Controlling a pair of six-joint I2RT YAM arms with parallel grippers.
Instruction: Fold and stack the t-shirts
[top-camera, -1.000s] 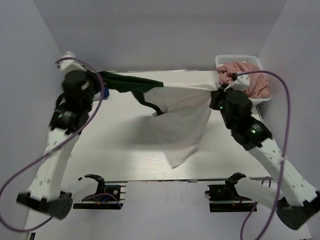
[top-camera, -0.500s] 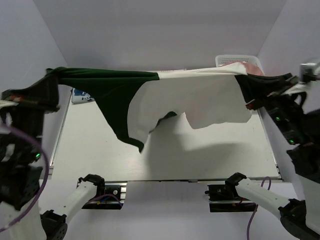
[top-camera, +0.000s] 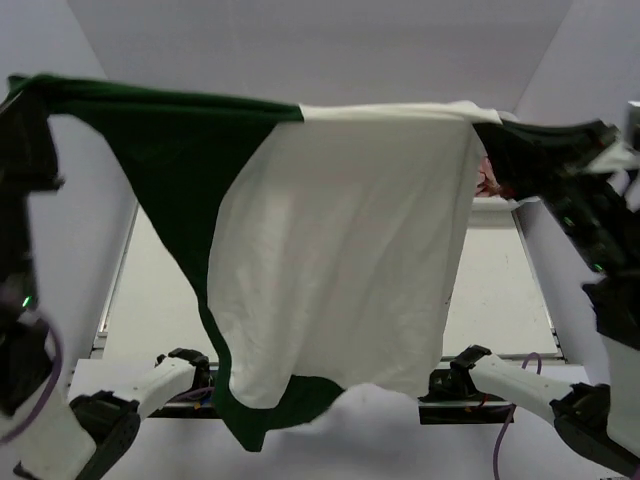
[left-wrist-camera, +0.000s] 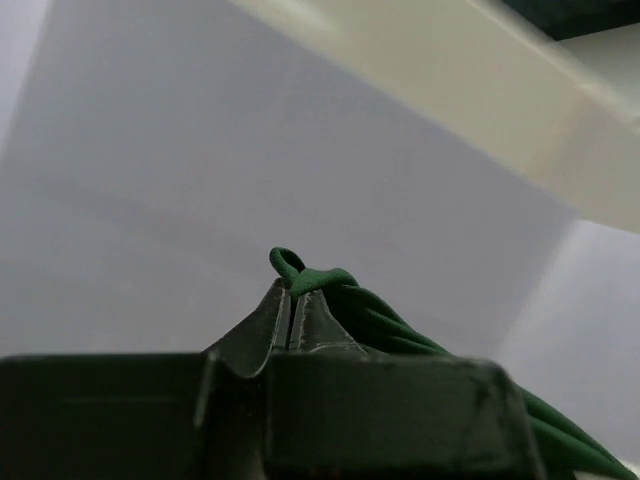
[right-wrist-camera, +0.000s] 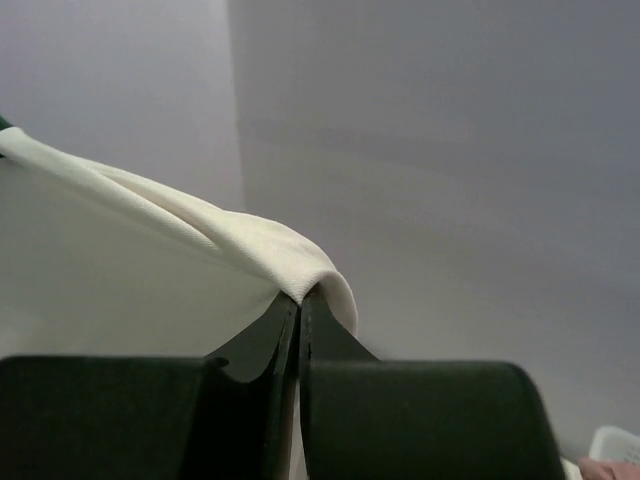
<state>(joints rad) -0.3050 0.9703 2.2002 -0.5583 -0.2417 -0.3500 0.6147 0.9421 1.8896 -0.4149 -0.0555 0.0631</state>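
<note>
Soft, diffuse light is spread evenly over the scene, and the pale walls (top-camera: 300, 50) are rendered in smooth lavender gradients. In the top view the shirt (top-camera: 340, 270) is shown slightly soft, with its lower hem blurred and faint shading laid across its white panel. The bench (top-camera: 495, 290) is seen dimmer right of the cloth than left of it. In the wrist views the left tool (left-wrist-camera: 290, 312) and right tool (right-wrist-camera: 298, 322) are left dark, underexposed and out of focus.
</note>
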